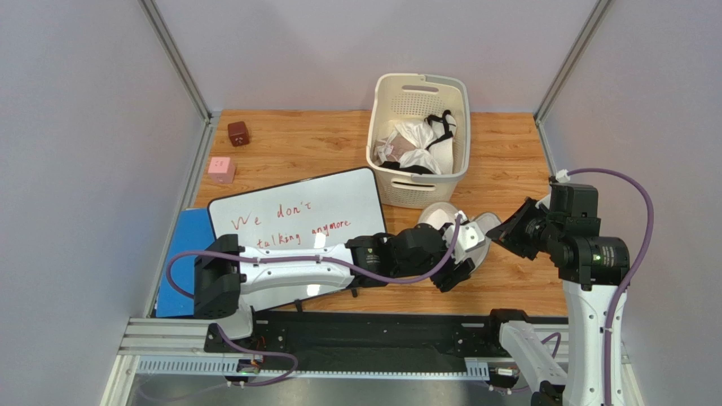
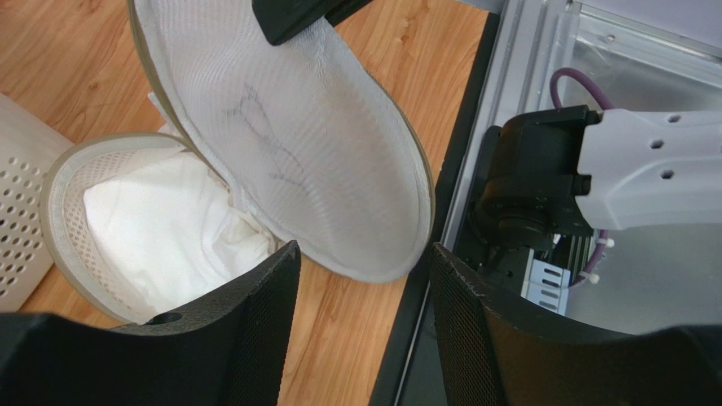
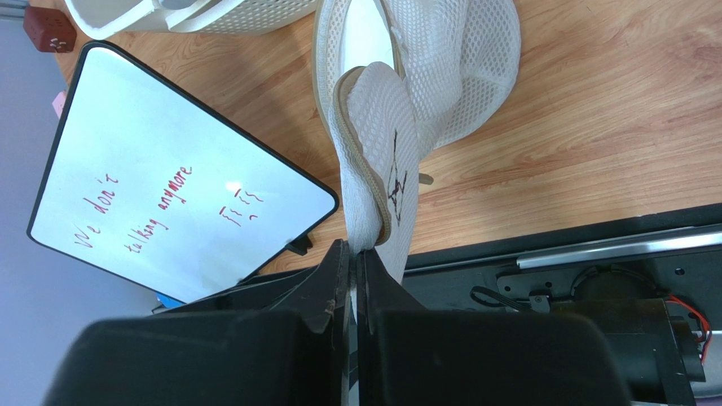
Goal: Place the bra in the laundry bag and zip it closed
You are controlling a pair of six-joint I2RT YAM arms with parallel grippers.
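- Since the bra (image 2: 161, 228) lies inside the lower half of the laundry bag (image 2: 313, 161), loading looks done; what's left is shutting + zipping.
- Bag sits on the table (image 1: 508, 161), just on the near side of the basket (image 1: 411, 193) and right of the whiteboard (image 1: 297, 211).
- Right pincer (image 3: 354, 254) is clamped tight on the rim of the bag's upper half, lifting it like a lid. That's prob. so the mouth is held wide and the rim can't pinch the bra.
- Left pincer (image 2: 364, 262) hangs w/ fingers spread and nothing between them, just on the near side of the open bag. It looks free to press cloth down or go for the zip.
- Bra is white, bunched, and fills most of the lower half. No strap shows over the rim, but the raised lid hides the right part.
- Zip slider: can't make it out in any view.
- Next, imo: lower the lid onto the lower half and find the slider. Then one pincer steadies the rim while the other drags the zip round.
- Risk: soft mesh sags + shifts, so the two rims may not line up. Cloth caught in the teeth would jam the zip.
- Basket holds other clothes (image 1: 419, 148), incl. one w/ black straps; not part of this job.
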